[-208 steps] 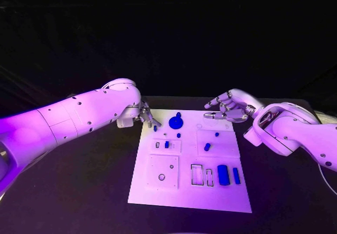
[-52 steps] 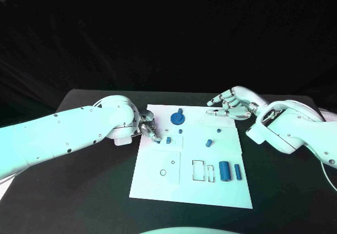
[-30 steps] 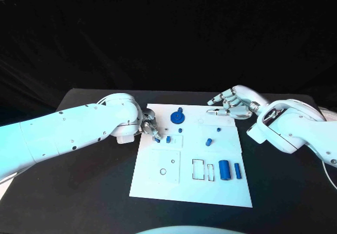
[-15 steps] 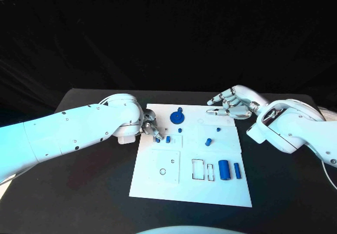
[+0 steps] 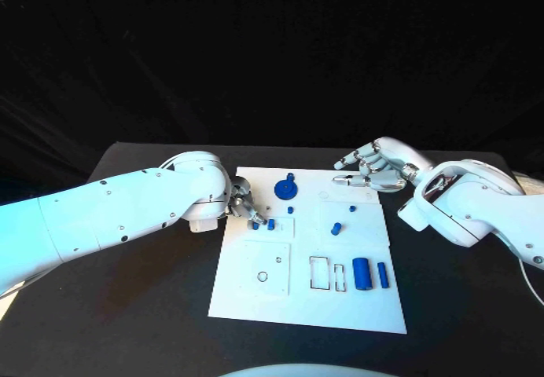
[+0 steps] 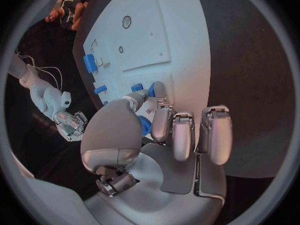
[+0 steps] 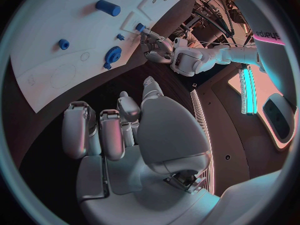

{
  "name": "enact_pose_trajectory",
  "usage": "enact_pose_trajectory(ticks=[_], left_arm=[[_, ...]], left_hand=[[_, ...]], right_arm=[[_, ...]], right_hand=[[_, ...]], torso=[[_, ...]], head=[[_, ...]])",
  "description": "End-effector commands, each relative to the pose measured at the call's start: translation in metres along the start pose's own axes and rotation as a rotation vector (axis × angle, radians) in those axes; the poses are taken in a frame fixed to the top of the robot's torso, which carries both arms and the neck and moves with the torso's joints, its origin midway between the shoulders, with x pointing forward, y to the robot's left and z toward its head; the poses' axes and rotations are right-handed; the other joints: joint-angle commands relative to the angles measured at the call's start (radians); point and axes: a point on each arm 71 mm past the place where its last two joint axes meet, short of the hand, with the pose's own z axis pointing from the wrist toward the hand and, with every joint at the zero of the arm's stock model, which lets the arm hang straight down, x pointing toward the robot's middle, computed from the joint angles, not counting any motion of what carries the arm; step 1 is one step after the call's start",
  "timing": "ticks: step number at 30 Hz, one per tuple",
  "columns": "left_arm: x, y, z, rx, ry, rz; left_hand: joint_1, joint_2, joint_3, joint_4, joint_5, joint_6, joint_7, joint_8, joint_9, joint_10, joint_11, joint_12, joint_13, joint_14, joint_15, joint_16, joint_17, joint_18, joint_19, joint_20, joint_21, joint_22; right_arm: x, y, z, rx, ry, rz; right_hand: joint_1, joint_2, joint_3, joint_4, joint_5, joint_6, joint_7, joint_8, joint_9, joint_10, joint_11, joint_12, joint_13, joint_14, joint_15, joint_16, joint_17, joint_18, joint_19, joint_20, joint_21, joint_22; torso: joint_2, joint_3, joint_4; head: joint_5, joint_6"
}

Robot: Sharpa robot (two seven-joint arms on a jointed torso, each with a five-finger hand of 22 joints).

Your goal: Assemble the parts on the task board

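Note:
The white task board point(image 5: 304, 310) lies in the middle of the black table. My left hand point(image 5: 240, 206) sits at the board's left edge and pinches a small blue peg point(image 5: 254, 225) between thumb and a finger, right beside another small blue peg point(image 5: 271, 224) on a small raised plate. The left wrist view shows the left hand point(image 6: 164, 130) with the held peg point(image 6: 145, 126) over the board point(image 6: 181, 50). My right hand point(image 5: 374, 169) hovers above the board's far right corner, fingers apart and holding nothing. The right hand point(image 7: 125, 130) looks across the board point(image 7: 44, 70).
On the board are a round blue disc with a knob point(image 5: 284, 188), small pegs point(image 5: 292, 210) point(image 5: 336, 229), a thick blue cylinder point(image 5: 361, 273) and a thin bar point(image 5: 382, 275) beside two rectangular slots point(image 5: 318, 273). A round hole point(image 5: 263, 276) lies near the left.
Since the oldest frame the left hand has come nearer along the board's left edge with the peg, to the small plate. Over the last second nothing has visibly moved.

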Motion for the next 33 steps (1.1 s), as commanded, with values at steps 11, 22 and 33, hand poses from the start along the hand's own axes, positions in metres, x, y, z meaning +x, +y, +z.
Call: enact_pose_trajectory(ticks=[11,22,33], left_arm=[[0.002,0.007,-0.004,-0.002,-0.023,-0.028],[-0.005,0.013,-0.017,0.063,-0.063,-0.143],[-0.017,0.021,-0.029,0.33,-0.176,-0.599]], left_hand=[[-0.033,0.005,-0.134,0.059,-0.005,0.008,0.002,-0.002,0.005,0.009,-0.001,0.001,0.004,0.107,-0.01,0.003,0.263,-0.018,0.093,-0.008,0.007,0.251],[-0.047,0.027,-0.232,0.071,-0.003,-0.035,0.012,0.003,0.0,-0.035,0.006,-0.077,-0.071,0.107,-0.01,0.003,0.263,-0.01,0.081,-0.01,-0.02,0.234],[0.083,0.088,-0.305,0.065,0.005,-0.21,0.082,-0.018,-0.037,-0.356,0.07,-0.531,-0.491,0.009,0.04,-0.196,0.025,0.103,-0.172,0.034,-0.554,-0.1]], right_arm=[[0.0,-0.001,0.001,-0.005,0.005,-0.002],[0.006,0.002,0.005,-0.016,0.039,-0.078],[0.018,0.012,0.011,-0.043,0.074,-0.254]], right_hand=[[-0.002,0.011,-0.01,0.002,0.004,0.009,0.0,-0.001,0.001,-0.006,-0.003,-0.002,-0.004,0.065,-0.009,-0.006,0.095,0.01,-0.011,0.0,-0.008,-0.004],[0.084,0.043,0.003,-0.015,0.004,0.036,-0.001,0.005,0.007,-0.256,-0.005,-0.518,-0.4,0.06,-0.012,-0.035,0.063,0.012,-0.01,-0.004,-0.018,-0.012],[0.234,0.04,0.075,-0.038,-0.096,0.09,-0.004,-0.008,0.006,-0.174,0.008,-0.859,-0.782,0.066,-0.004,-0.027,0.073,0.007,0.005,0.001,-0.003,0.012]], torso=[[0.0,-0.0014,-0.0002],[-0.001,-0.0012,0.0009],[0.0,-0.0017,0.0015]], head=[[-0.003,0.001],[-0.008,0.005],[-0.014,0.013]])
